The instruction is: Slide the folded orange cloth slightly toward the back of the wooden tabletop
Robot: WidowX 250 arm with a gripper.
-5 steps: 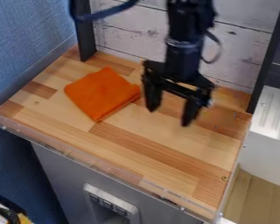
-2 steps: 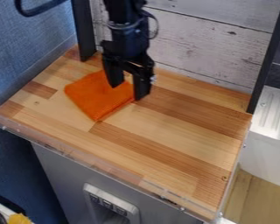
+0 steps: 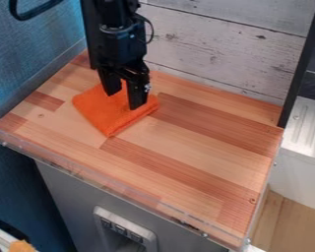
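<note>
1. In the camera view, a wooden tabletop (image 3: 193, 142) of light and reddish strips has a clear strip (image 3: 108, 183) along its near edge.
2. Pale, weathered boards (image 3: 219, 59) stand at the far side, a textured blue wall (image 3: 38, 34) at left, and a white ridged surface (image 3: 308, 125) at right.
3. The orange cloth (image 3: 102, 112) lies on the tabletop's far left part, folded into a rough square, with layered edges on its near right side.
4. The gripper (image 3: 124, 100) is over the cloth, fingers apart.
</note>
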